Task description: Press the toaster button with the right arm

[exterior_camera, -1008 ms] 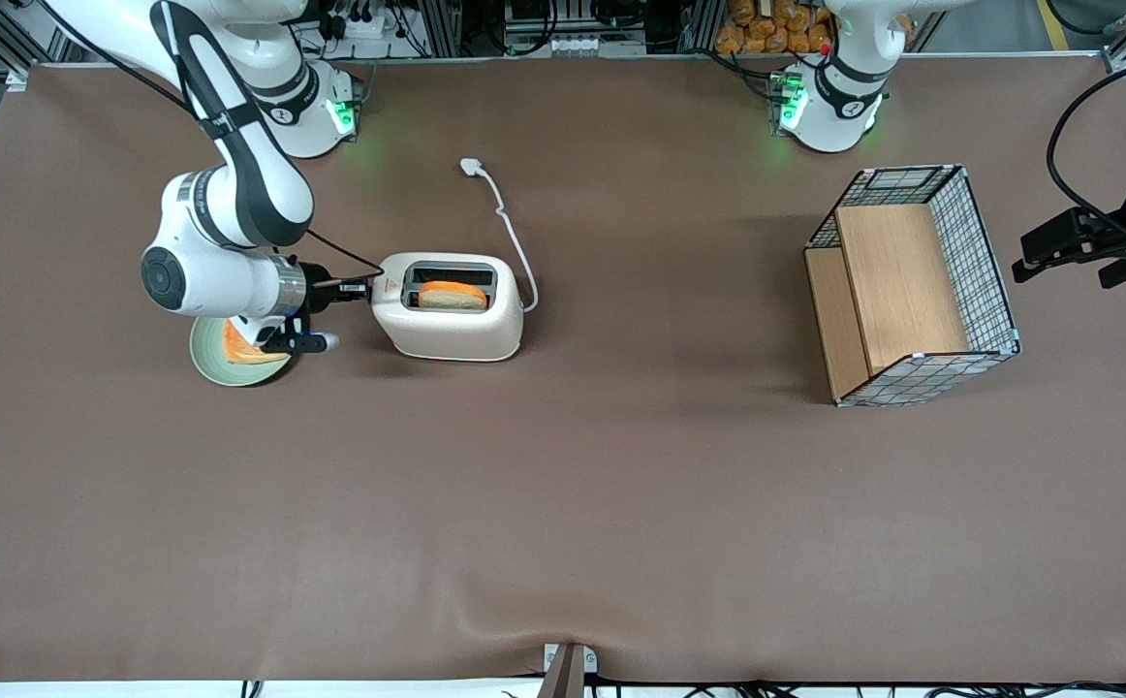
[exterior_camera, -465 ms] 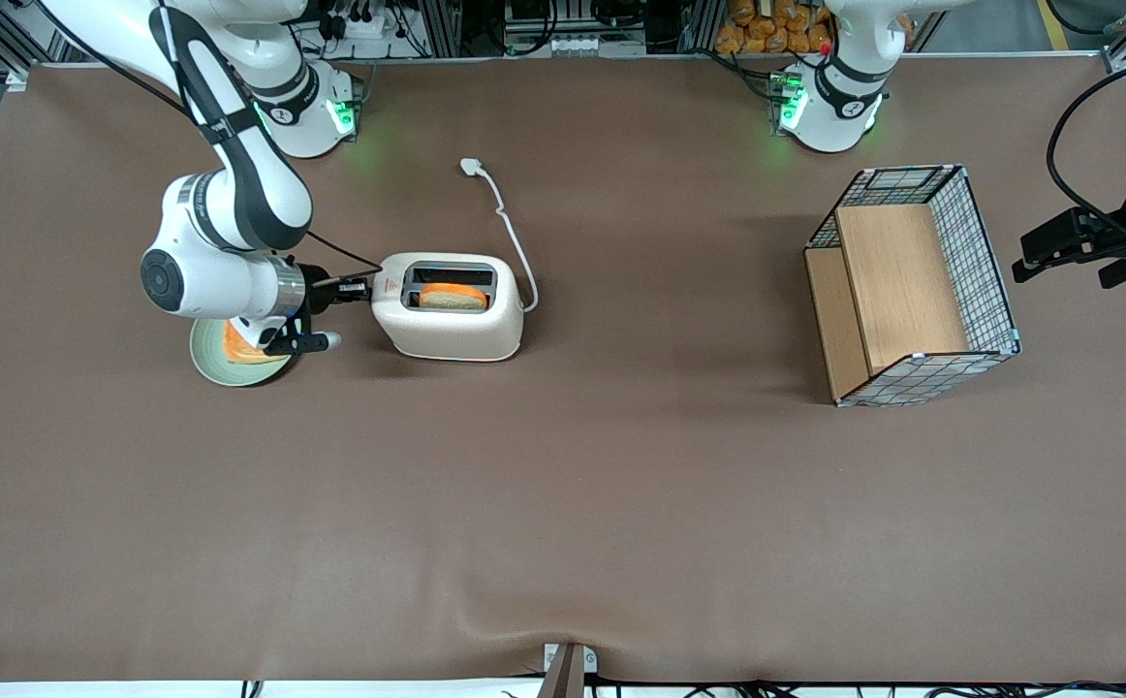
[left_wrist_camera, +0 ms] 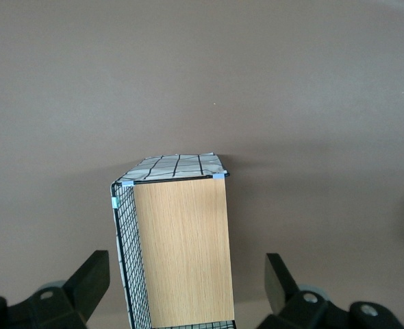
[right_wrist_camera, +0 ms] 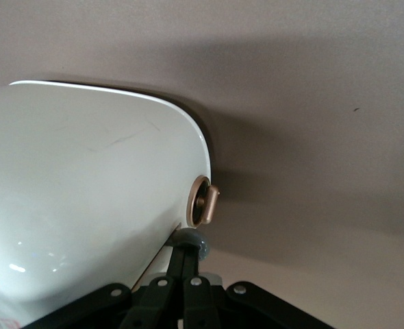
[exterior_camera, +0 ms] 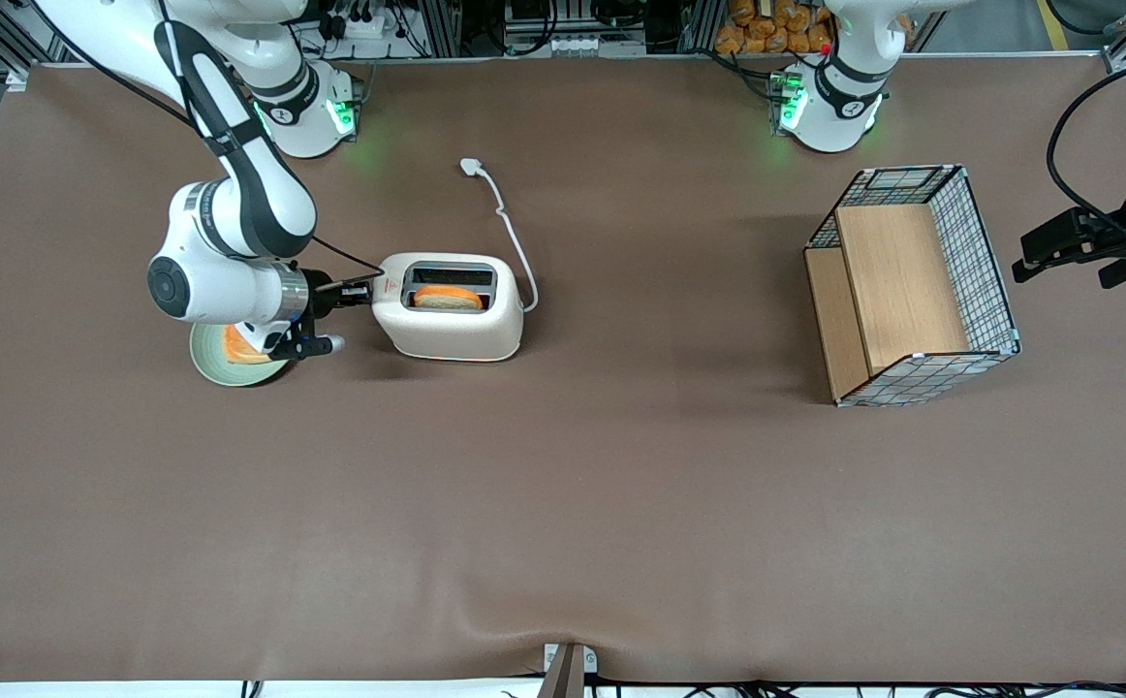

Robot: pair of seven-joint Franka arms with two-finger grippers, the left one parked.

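At the toaster's (exterior_camera: 449, 318) short end nearest the working arm, the end effector (exterior_camera: 358, 291) has its fingers (right_wrist_camera: 183, 264) pressed together on the button (right_wrist_camera: 189, 240). A bread slice (exterior_camera: 448, 297) sits in the slot. Just beside, a plate (exterior_camera: 217, 359) lies under the right arm (exterior_camera: 234, 194) on the desk (exterior_camera: 563, 504).

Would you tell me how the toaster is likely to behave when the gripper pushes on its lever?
The toaster looks glossy and free-standing on the smooth table cover, so it may slide rather than tip. Its broad base probably keeps it upright. The gripper, shut, sits at the toaster button; a downward push should shift it less than a sideways one.
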